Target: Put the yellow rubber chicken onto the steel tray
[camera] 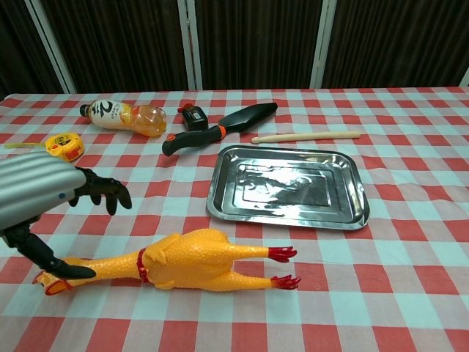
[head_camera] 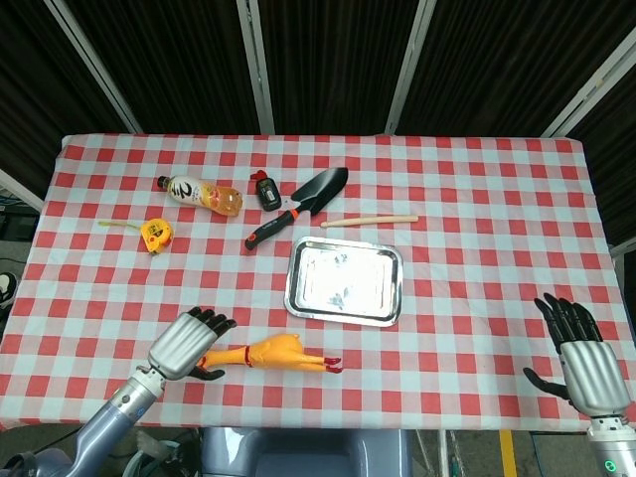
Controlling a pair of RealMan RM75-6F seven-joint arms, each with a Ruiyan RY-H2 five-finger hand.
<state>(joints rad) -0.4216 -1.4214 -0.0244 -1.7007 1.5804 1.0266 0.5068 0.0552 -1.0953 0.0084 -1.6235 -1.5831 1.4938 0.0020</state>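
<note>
- Head view: the chicken is seen lying lengthwise on the desk near its front edge, head to the left, apart from the tray, which sits just beyond it and a little to the right.
- Head view: the left hand is poised over the chicken's head end with its fingers apart and nothing held; contact cannot be told from here. The right hand is kept at the desk's right front corner, spread and idle, well apart from everything.
- Chest view: the left hand is shown released, fingers curved above the cloth and the thumb lying against or just over the chicken's head; no grasp is made.
- Chest view: the tray is bare, so the reach-and-grasp step is judged to be in hand.
- Next, the hand would need to be closed round the neck or body, and the toy lifted and carried right and away onto the tray.
</note>
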